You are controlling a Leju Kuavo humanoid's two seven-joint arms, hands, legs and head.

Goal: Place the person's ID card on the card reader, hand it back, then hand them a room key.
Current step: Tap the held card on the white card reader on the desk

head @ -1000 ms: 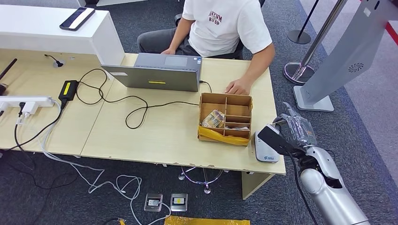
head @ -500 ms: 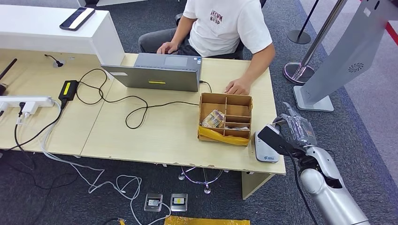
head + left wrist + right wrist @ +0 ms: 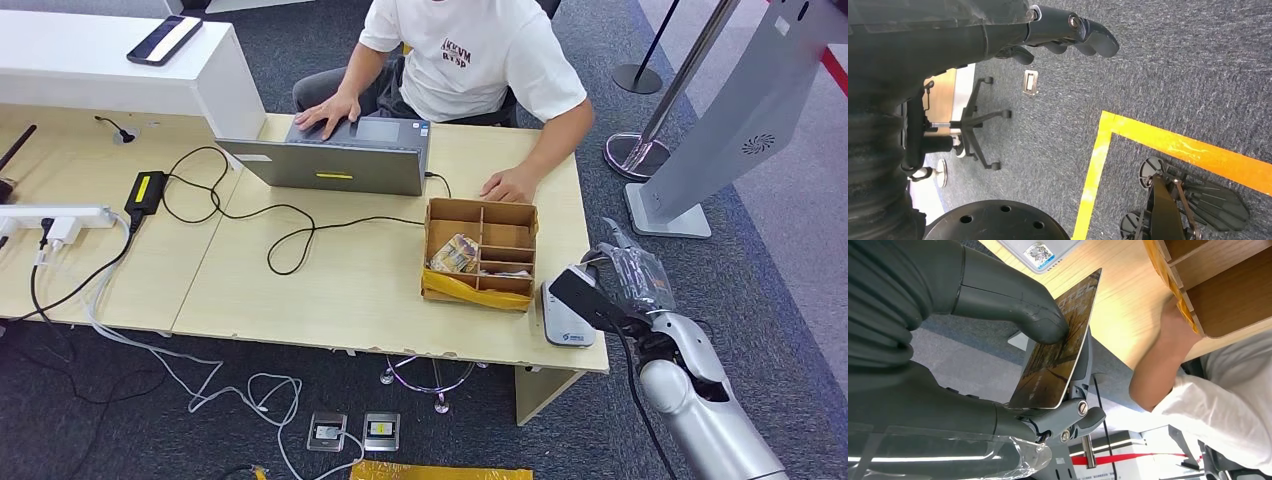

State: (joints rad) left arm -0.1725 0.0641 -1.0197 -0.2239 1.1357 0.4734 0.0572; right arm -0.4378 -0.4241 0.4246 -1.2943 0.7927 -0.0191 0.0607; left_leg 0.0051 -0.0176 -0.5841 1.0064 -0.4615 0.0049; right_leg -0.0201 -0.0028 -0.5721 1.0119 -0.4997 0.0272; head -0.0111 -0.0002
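Beside the desk's corner, the right hand (image 3: 1038,365) pinches a dark printed hotel key card (image 3: 1058,347) near the white card reader (image 3: 566,318), likely for handover; the left hand (image 3: 1068,35) hangs open, empty.

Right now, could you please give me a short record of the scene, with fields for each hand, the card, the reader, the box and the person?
right hand: holds a card, beside the desk's corner
card: dark, pinched between thumb and fingers, above the desk edge
left hand: hangs over the carpet, fingers extended, holding nothing
card reader: white, on the desk corner, nothing on it
cardboard box: divided into compartments, next to the reader
person: seated behind the desk, one hand on the laptop
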